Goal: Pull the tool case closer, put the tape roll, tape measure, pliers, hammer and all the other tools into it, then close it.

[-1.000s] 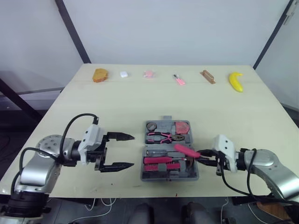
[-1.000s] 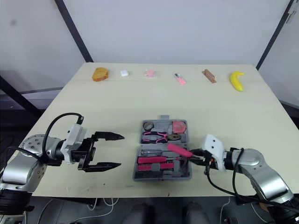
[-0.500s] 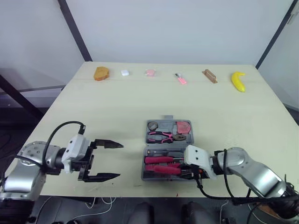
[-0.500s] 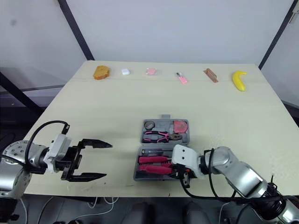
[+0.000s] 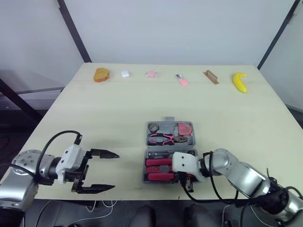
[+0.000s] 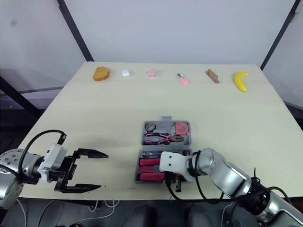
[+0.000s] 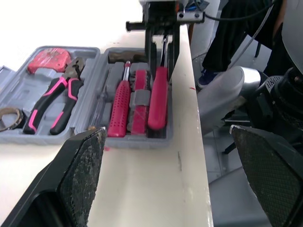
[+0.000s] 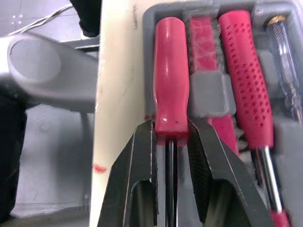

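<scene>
Since a second ago the right gripper [image 8: 171,137] has carried a red-handled screwdriver [image 8: 171,80] down from above the tool case [image 5: 163,126] into the slot nearest the table's front edge, and the left gripper [image 5: 116,170] has drawn back toward 9 o'clock. A pale table [image 5: 118,109] holds the open grey case at about 6 o'clock, close to the front edge, so the pull-closer step looks done. The right gripper's two black fingers are clamped on the screwdriver where the handle meets the shaft, with the handle lying in its slot. Beside it lie a dotted red handle [image 8: 241,71] and a clear-handled driver [image 8: 284,61]. The case's far half, toward 12 o'clock, holds the tape roll [image 5: 153,127], the pink-and-black pliers [image 5: 163,138] and the red tape measure [image 5: 184,128]. I cannot pick out the hammer for certain. The left gripper hangs empty at the case's 9 o'clock, fingers spread wide. What seems left is letting go of the screwdriver and folding the case shut.
</scene>
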